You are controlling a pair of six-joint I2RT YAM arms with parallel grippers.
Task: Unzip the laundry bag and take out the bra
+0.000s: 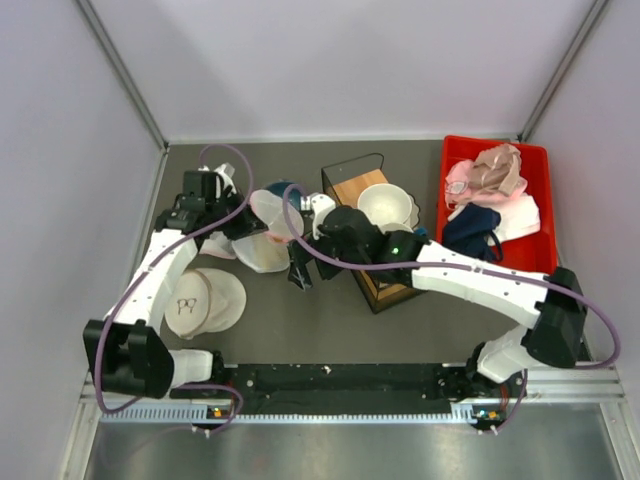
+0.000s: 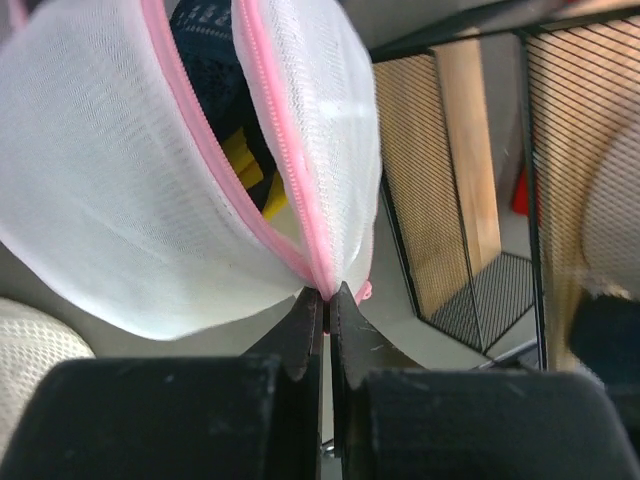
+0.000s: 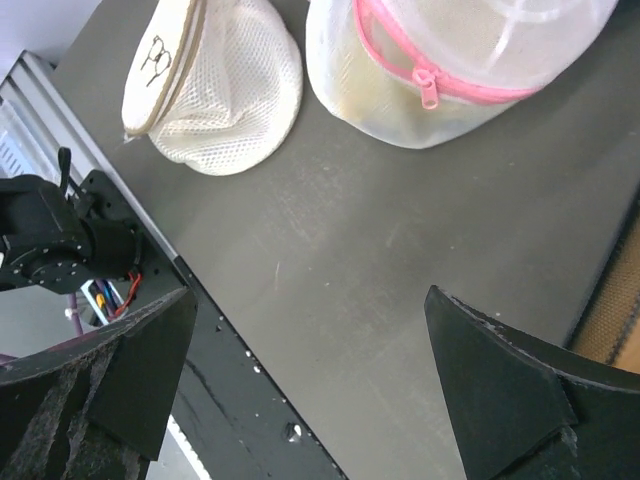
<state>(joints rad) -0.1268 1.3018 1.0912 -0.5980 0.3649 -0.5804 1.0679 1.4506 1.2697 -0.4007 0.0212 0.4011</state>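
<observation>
- Laundry bag [image 1: 265,240], a white mesh dome with pink zipper trim, sits lifted at the middle left of the dark desk [image 3: 330,230], just beside a black wire basket [image 2: 450,200].
- Left end effector [image 2: 327,300] is pinched fully closed on the bag's pink seam, where the two zipper tapes meet.
- Above that pinch, the zipper gapes open in the left wrist view. The bra [image 2: 240,160] is inside the bag, showing as yellow and dark navy through the gap.
- Right end effector [image 3: 308,300] hangs over bare desk near the bag, its fingers spread wide and holding nothing.
- The pink zipper pull [image 3: 428,88] dangles on the side of the bag facing the right wrist camera.
- Judged step: widen the opening. The right arm should close on the small pull tab squarely, then draw it along the curved trim and away from the left grip, so the mesh stays taut.
- Risk: tugging outward instead of along the track may jam the slider or slip the seam from the left pinch.
- A flatter white bag [image 3: 215,90] lies close by and is not the target.
</observation>
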